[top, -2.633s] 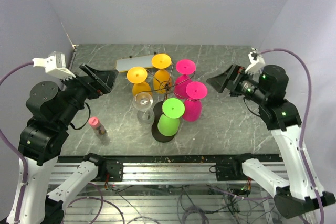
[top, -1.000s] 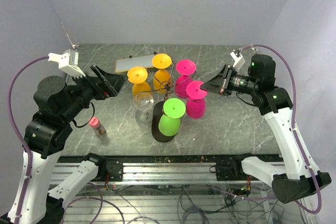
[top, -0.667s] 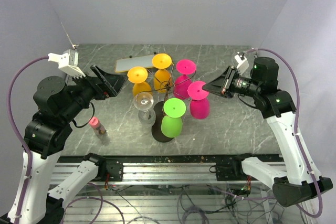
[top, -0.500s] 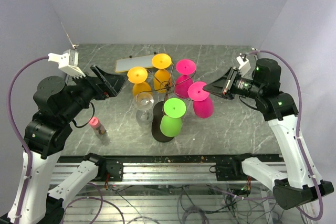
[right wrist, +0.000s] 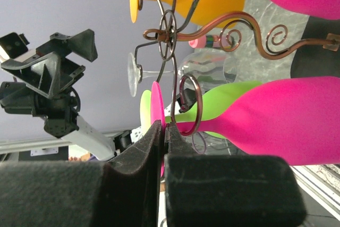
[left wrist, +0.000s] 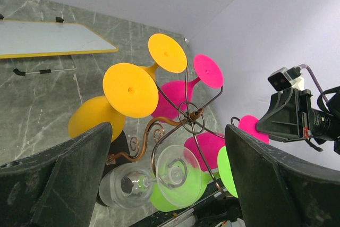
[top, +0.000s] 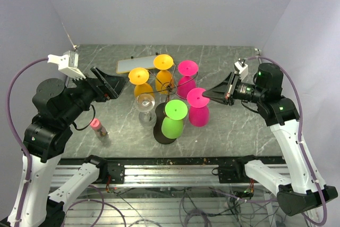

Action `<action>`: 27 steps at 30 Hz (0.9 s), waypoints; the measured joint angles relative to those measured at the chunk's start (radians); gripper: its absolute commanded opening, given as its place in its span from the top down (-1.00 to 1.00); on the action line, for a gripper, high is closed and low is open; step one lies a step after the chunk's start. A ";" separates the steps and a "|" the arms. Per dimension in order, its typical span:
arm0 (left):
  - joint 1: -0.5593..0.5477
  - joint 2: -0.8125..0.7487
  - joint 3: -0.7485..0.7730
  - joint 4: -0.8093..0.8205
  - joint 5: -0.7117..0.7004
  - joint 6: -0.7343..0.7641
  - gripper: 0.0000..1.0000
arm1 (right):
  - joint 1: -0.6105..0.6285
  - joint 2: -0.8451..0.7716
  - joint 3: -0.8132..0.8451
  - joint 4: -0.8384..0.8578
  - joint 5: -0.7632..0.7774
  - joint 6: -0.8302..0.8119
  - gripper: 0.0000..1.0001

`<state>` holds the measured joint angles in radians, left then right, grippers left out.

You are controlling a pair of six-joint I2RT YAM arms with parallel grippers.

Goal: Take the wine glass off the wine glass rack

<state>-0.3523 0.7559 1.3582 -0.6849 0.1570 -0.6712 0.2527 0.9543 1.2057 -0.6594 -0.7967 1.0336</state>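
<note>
Right wrist, scrolled wire rack (right wrist: 169,27), magenta glass (right wrist: 276,115)

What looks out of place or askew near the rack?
Nothing looks spilled or broken. One stray: a small pink-capped tube on the table, left of the rack, apart from everything. The near pink glass is held by its foot in the right gripper.
</note>
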 measured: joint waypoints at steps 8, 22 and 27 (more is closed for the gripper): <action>0.000 -0.005 0.000 0.000 0.002 0.001 -0.96 | 0.011 0.019 -0.014 0.076 -0.037 0.052 1.00; 0.000 -0.006 0.002 -0.001 0.001 0.009 -0.97 | 0.024 0.138 -0.011 0.162 -0.051 0.082 1.00; 0.000 -0.007 0.002 0.000 0.001 0.008 -0.99 | 0.024 0.154 0.016 0.185 -0.019 0.098 1.00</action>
<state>-0.3523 0.7486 1.3605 -0.6853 0.1577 -0.6628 0.2771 1.1084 1.2213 -0.4744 -0.8158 1.1316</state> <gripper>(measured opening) 0.989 0.012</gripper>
